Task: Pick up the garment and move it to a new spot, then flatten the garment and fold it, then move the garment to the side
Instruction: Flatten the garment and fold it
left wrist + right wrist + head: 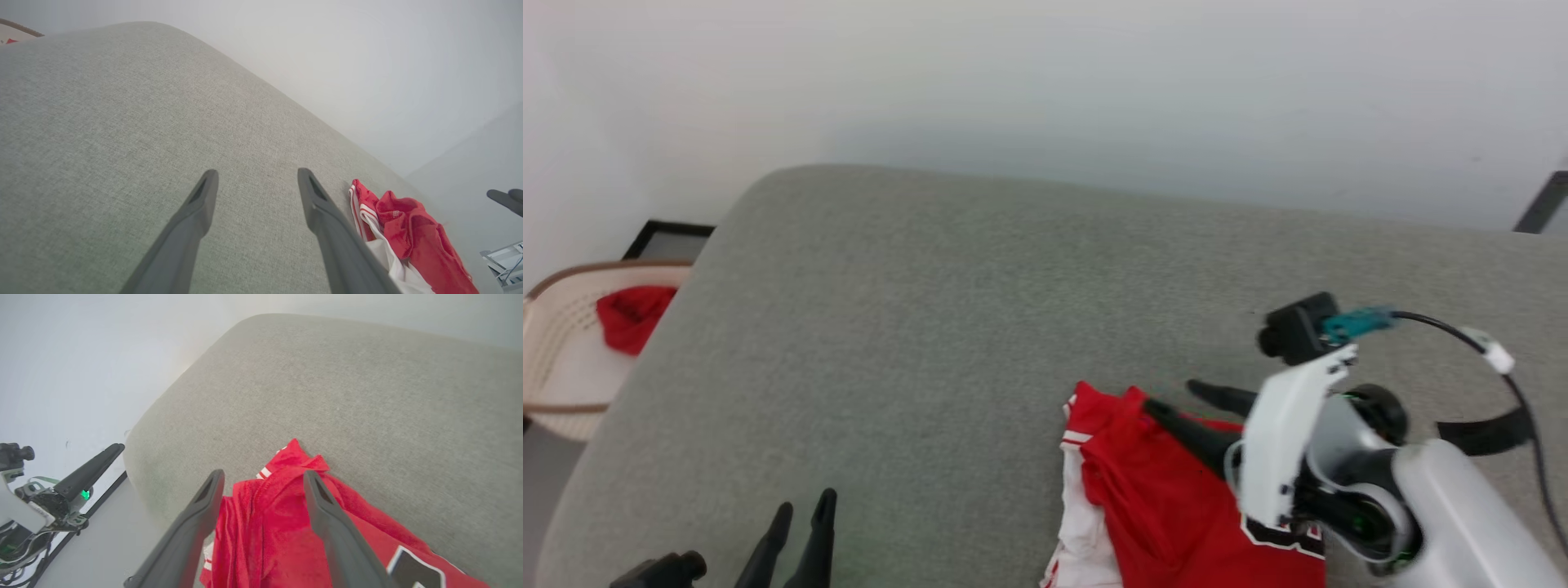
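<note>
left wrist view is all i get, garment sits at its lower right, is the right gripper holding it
observer: no, the right gripper is open, jaws spread over the garment, nothing pinched
operator: any lettering showing
observer: yes, a black-and-white letter patch on it, close to the right arm's wrist
operator: other red stuff around
observer: a smaller red cloth lies in a pale basket off the grey cushion, at its left end

left gripper [257, 173] fingers apart | garment [412, 232] bunched on grey cushion [122, 102]
</note>
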Robot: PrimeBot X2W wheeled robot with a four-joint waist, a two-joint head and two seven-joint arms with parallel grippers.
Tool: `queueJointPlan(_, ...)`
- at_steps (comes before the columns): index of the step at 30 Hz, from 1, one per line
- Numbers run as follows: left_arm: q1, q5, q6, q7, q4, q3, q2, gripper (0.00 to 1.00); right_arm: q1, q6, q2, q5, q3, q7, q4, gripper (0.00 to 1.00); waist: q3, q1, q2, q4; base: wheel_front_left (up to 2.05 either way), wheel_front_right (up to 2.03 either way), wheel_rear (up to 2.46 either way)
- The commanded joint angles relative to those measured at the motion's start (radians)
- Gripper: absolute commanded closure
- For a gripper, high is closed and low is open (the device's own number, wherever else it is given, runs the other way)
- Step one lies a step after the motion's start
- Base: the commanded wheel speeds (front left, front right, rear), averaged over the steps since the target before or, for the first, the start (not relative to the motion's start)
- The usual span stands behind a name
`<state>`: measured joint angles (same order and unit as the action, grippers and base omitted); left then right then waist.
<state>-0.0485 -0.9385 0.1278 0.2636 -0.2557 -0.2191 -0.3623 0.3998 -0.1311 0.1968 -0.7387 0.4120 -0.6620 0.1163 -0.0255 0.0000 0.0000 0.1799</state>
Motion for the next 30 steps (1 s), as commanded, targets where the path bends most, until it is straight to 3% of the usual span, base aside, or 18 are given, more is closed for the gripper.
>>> queueJointPlan(1,-0.007,0.008,0.004,0.000,0.003,0.007,-0.004,0.00,-0.011,0.001,0.014,0.009,-0.004,0.016,-0.014,0.00,0.016,0.0000,0.0000,-0.030,0.00,0.00,0.00)
queueJointPlan(12,-0.049,0.061,0.004,0.000,0.027,0.062,-0.001,0.00,-0.110,0.001,0.146,0.072,-0.069,0.298,-0.103,0.00,0.050,0.0000,0.0000,-0.148,0.00,0.00,0.00)
queueJointPlan(20,-0.062,0.106,0.004,0.000,0.049,0.096,-0.007,0.00,-0.207,0.001,0.225,0.128,-0.154,0.509,-0.076,0.00,0.074,0.0000,0.0000,-0.208,0.00,0.00,0.00)
queueJointPlan(30,-0.082,0.155,0.004,0.000,0.077,0.123,-0.023,0.00,-0.353,0.001,0.208,0.179,-0.306,0.637,-0.055,0.00,0.105,0.0000,0.0000,-0.211,0.00,0.00,0.00)
